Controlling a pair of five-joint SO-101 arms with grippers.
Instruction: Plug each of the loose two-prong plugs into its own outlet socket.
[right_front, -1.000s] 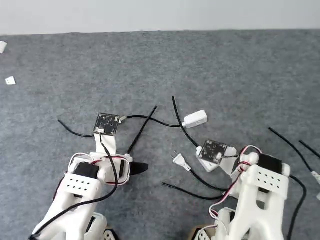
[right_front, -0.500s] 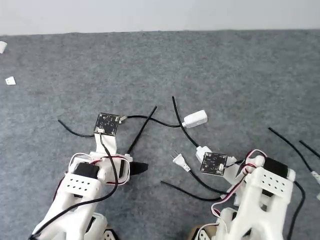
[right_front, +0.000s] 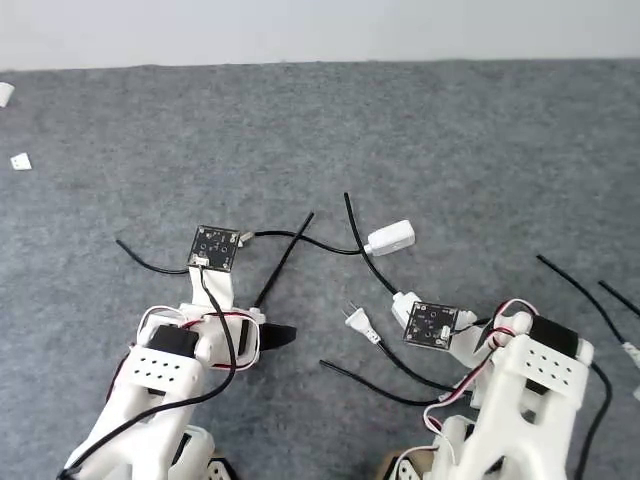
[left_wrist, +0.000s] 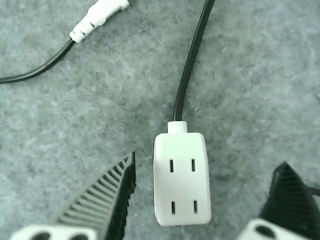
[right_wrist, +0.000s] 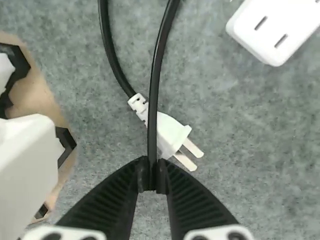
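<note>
Your left tool (left_wrist: 207, 167) is spread wide, straddling a white outlet socket (left_wrist: 181, 177) that lies face up on the grey tabletop (left_wrist: 260, 75) without touching either side, its black cord (left_wrist: 192, 55) leading off. Your right tool (right_wrist: 151, 169) is pinched tight on a second black cord (right_wrist: 156, 75), which crosses over a white two-prong plug (right_wrist: 170, 136) just beyond its tips. From above, another plug (right_front: 357, 320) sits between the two arms toward the tabletop's near edge, with a second outlet socket (right_front: 391, 238) beyond it, nearer the middle.

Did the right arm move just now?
Yes. The right arm drew back toward its own base, away from the white outlet socket, which stayed put.
</note>
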